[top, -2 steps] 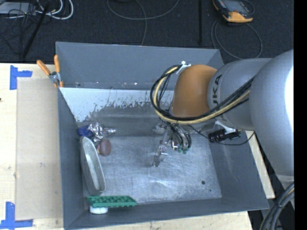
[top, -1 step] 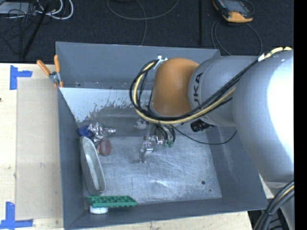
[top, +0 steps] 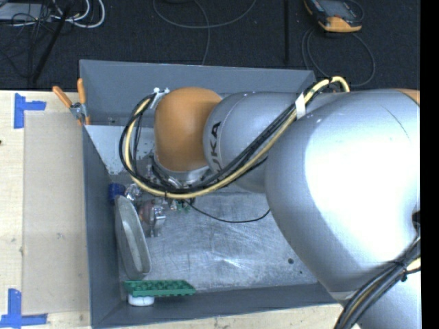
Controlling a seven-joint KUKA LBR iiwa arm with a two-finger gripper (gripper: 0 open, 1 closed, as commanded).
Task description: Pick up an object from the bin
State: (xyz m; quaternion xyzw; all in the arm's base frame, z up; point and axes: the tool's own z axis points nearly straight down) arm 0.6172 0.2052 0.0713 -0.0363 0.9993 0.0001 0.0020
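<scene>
Where the left wall of the bin [top: 99, 252] runs, a long grey oval piece [top: 132, 242] lies with its long axis near-to-far, a small blue thing [top: 115, 192] at its far end, a green studded plate [top: 159, 288] by its near end. Just right of its far half hangs the gripper [top: 153, 216]; the orange wrist cover [top: 182, 129] hides much, so I cannot tell its jaws' width.

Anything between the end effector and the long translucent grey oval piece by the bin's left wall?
Nothing visible. The end effector hangs right beside the long translucent grey oval piece, near its upper end. The flat green studded plate lies apart, along the lower wall.
</scene>
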